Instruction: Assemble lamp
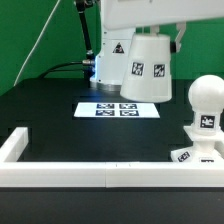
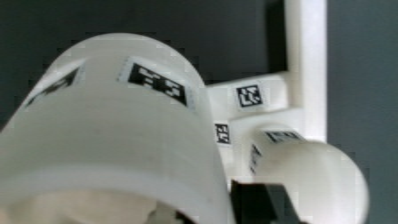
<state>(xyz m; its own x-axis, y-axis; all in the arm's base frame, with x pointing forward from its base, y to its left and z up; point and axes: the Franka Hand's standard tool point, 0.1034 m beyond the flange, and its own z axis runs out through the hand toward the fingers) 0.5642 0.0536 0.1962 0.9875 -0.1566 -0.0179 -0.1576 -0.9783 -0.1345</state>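
Partly hiding hand: raised shade [image 1: 147, 68].

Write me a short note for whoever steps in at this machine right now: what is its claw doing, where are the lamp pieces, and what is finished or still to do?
Gripper: holds the shade up in the air above the marker board; only one finger shows, against the shade's side, so the grip is judged from the shade hanging clear of the table.
Bulb: stands upright in the base, at the exterior view's right, against the white rail.
Done: bulb appears seated in the base; shade picked up.
Left: carry the shade over the bulb, lower it on, and release.
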